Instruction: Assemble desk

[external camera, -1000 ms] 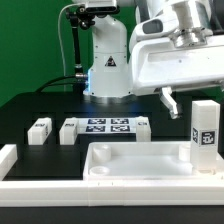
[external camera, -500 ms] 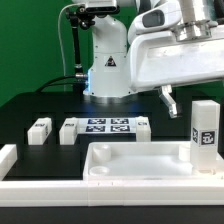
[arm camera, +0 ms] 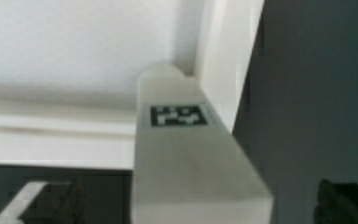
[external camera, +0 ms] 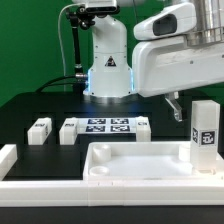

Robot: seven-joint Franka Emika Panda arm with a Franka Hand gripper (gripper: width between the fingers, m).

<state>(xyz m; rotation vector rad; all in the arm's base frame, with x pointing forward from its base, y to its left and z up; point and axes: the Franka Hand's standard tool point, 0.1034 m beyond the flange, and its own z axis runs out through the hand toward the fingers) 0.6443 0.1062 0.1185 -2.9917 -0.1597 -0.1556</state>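
The jaws stand wide open and grip nothing. One finger (external camera: pixel 172 103) shows near an upright leg (external camera: pixel 204 126) set in the tabletop's (external camera: pixel 140 163) corner at the exterior view's right. Three loose legs (external camera: pixel 39 129) (external camera: pixel 68 130) (external camera: pixel 143 125) lie on the bench (external camera: pixel 30 105) around the marker board (external camera: pixel 105 127).

Your exterior view sits low, close to the near edge of the table (external camera: pixel 30 105), and faces across it toward the arm's base (external camera: pixel 108 65) at the back. The tabletop (external camera: pixel 130 165) fills its foreground. Your wrist view looks steeply down from very near, with the upright leg (arm camera: pixel 185 160) filling its middle. Both views share that leg and the part of the tabletop by it.
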